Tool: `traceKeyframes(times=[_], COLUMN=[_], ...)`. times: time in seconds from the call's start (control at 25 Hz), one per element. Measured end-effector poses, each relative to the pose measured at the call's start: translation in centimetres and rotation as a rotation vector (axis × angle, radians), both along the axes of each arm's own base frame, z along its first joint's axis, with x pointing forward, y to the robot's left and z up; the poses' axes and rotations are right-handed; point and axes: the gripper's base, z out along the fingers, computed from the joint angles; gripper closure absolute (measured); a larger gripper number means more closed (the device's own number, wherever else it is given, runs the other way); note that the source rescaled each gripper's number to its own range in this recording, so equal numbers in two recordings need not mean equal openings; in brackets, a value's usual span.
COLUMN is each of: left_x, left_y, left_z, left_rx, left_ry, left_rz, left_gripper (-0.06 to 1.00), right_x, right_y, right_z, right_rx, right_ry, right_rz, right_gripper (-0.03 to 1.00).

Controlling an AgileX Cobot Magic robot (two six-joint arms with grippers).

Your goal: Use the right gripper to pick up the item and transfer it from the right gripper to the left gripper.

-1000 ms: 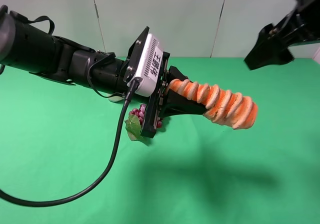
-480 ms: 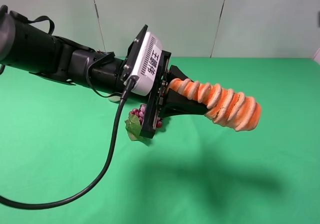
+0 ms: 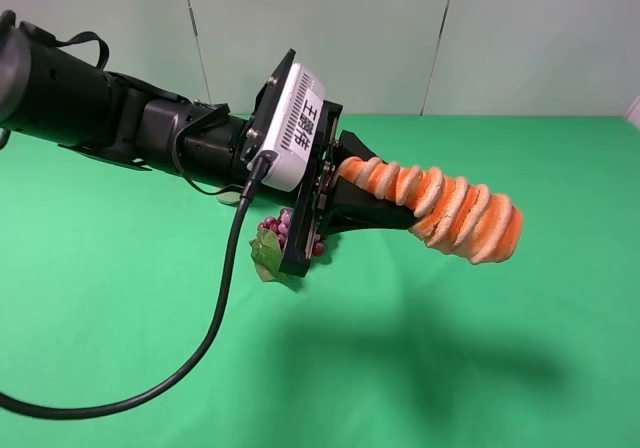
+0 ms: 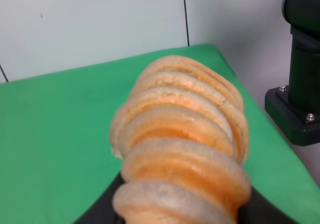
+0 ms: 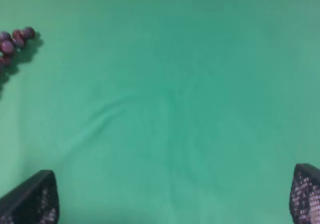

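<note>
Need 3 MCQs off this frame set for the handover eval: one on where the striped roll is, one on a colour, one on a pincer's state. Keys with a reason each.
1. Where is the striped roll?
A. flat on a shelf
B. aloft, clamped in the left pincer
C. inside a bowl

2. What colour is the grape bunch on the green table?
A. yellow
B. blue
C. dark red

3. How does the right pincer stand?
A. open, empty
B. shut on the roll
C. shut on the grapes

Key:
1 B: black fingers grip one end, and its shadow falls on the table below.
2 C: the high view shows dark red berries beside a green leaf.
3 A: the right wrist view shows its fingertips far apart with only table between them.
</note>
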Motion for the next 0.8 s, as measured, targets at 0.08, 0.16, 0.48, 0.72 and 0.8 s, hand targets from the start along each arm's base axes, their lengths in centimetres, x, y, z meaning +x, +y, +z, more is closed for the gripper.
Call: traceKeyframes(times=[0.08, 0.16, 0.48, 0.72, 0.8], left_x=[0.0, 0.0, 0.0, 0.0, 0.0], left_y=[0.0, 0.0, 0.0, 0.0, 0.0], left_z=[0.0, 0.0, 0.0, 0.0, 0.0], left_rx=[-0.003, -0.003, 0.004, 0.004, 0.004], left_ry=[0.001, 0.000, -0.006, -0.006, -0.006], left_rz=[-0.003, -0.003, 0.003, 0.003, 0.003], left_gripper=[0.92, 0.92, 0.92, 0.92, 0.92], right_x=[-1.1, -2.2, -5.0, -5.4, -5.4], right_y=[-0.1, -0.2, -0.4, -0.3, -0.3], right_z=[-0.9, -1.5, -3.3, -5.0, -5.0], right_rx=[0.004, 0.007, 0.024, 0.037, 0.040], right_ry=[-0.009, -0.013, -0.090, -0.146, -0.150], right_rz=[-0.002, -0.005, 0.004, 0.012, 0.014], right_gripper=[-0.03, -0.03, -0.03, -0.03, -0.03])
